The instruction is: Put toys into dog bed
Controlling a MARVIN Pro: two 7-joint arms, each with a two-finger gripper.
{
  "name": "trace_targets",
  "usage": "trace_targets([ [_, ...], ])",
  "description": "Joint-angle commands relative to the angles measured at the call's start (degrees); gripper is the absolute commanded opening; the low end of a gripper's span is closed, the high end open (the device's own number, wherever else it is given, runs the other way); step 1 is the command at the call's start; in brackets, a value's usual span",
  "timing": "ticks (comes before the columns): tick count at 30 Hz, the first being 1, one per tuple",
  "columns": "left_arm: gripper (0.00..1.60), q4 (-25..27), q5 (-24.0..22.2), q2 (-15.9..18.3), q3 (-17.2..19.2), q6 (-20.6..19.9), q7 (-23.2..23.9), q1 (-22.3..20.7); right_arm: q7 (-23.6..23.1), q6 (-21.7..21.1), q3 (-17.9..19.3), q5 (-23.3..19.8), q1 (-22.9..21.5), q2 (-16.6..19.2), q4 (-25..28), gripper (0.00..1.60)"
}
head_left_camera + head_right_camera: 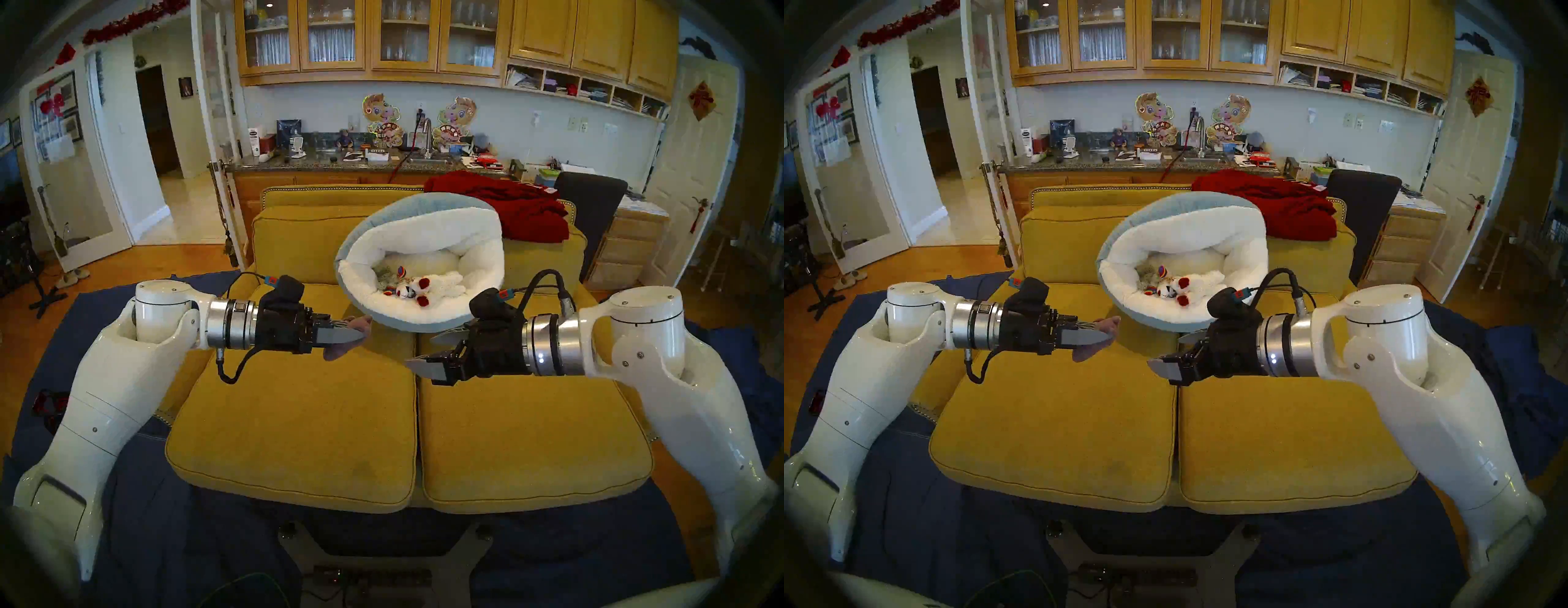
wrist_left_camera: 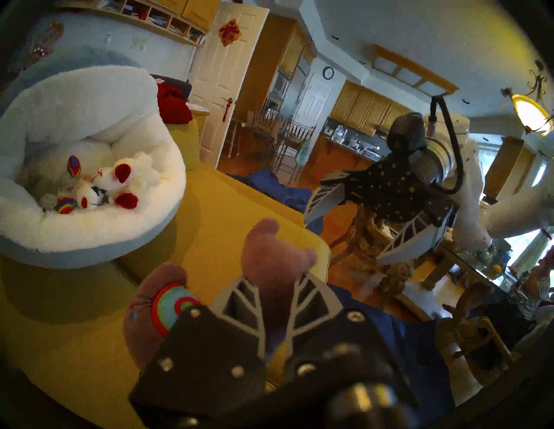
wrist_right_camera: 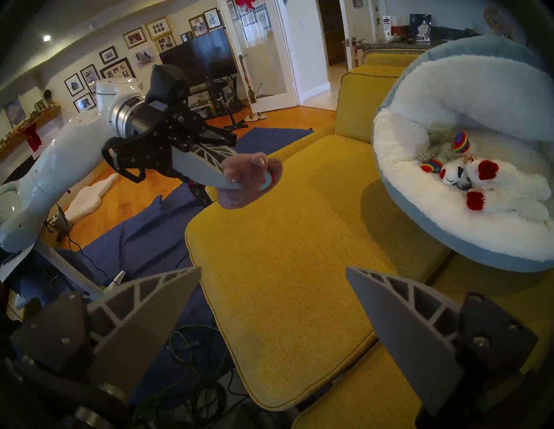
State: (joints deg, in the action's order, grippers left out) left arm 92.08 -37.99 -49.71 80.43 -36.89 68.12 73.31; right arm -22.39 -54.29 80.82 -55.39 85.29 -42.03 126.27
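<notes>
1 dog bed. Plush toys inside: 1 lamb w/ red feet, 1 llama w/ rainbow trim, 1 greyish plush, partly hidden. 1 purple plush outside bed. 2 yellow seat cushions. 1 red blanket. 2 tools: left tool, right tool.

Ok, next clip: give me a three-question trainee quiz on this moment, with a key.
1. True or false: the left hand is shut on a purple plush toy.
2. The right hand is: A) open and holding nothing, B) shut on a toy.
3. Where does the red-footed white lamb lie?

Key: 1 true. 2 A. 3 Inside the dog bed, on the yellow sofa.
</notes>
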Motion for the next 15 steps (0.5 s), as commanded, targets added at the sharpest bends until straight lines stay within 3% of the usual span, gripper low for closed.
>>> trace_targets([
  [1, 0.00, -1.22, -3.63, -2.19, 1.34, -0.51, 2.57, -4.12, -0.40, -0.14, 0.74, -0.89, -2.86, -0.98, 1.26, 1.60],
  [15, 0.00, -8.56, -4.86, -6.87, -2.13, -0.35, 2.51, -9.86, -0.44, -0.71, -1.99, -0.78, -5.43, -2.65, 0.73, 1.60],
])
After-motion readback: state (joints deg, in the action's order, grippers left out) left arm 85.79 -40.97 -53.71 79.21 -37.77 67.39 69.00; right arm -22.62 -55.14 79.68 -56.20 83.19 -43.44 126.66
